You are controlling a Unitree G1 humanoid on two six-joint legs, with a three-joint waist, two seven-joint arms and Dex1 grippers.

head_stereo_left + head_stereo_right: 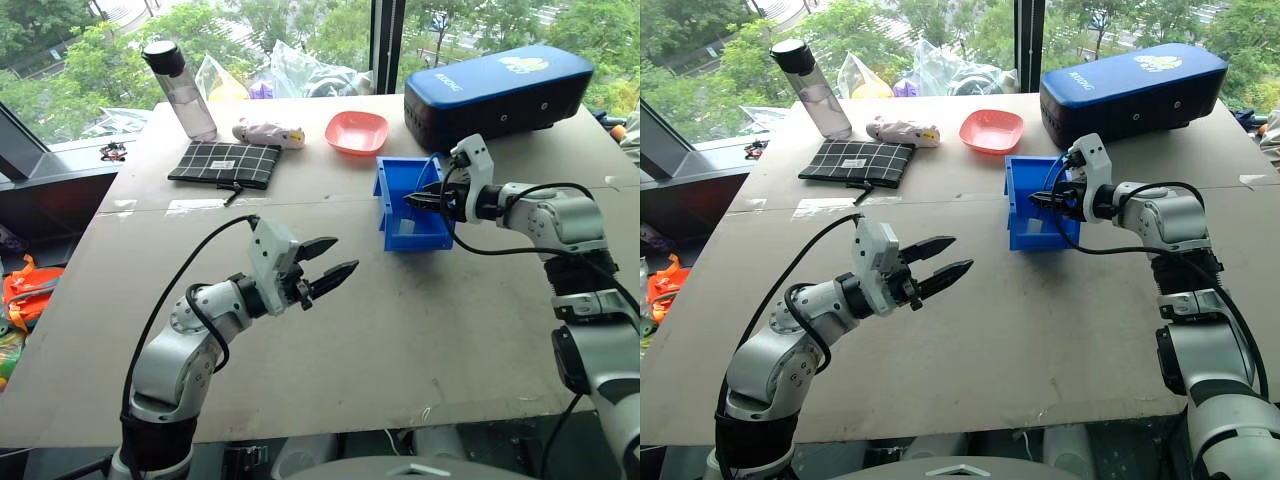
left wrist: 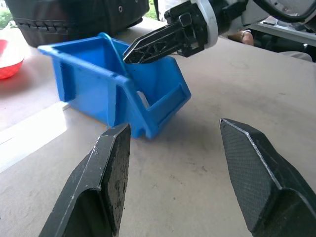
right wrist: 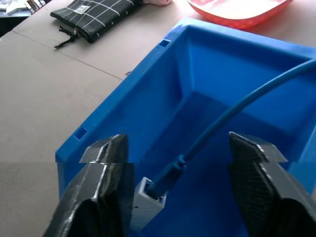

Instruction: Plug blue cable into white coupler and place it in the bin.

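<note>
Nearest, the left gripper (image 1: pixel 335 258) hovers spread and empty above the table (image 1: pixel 400 340). Beyond, the right gripper (image 3: pixel 173 187) hangs spread over the bin (image 3: pixel 163 94), where the cable (image 3: pixel 232 116) lies plugged into the coupler (image 3: pixel 145 202), apparently just released.

Both arms (image 1: pixel 190 335) are built of rounded silver-grey shells with black bands at the joints, and a thin black cable (image 1: pixel 185 270) loops free along the outside of each one. Each wrist carries a white boxy block (image 1: pixel 272 250), from which two black, tapering, pointed fingers (image 1: pixel 335 275) project. Close up, the finger faces (image 2: pixel 249 158) are matt black with a fine woven texture and bevelled edges.
</note>
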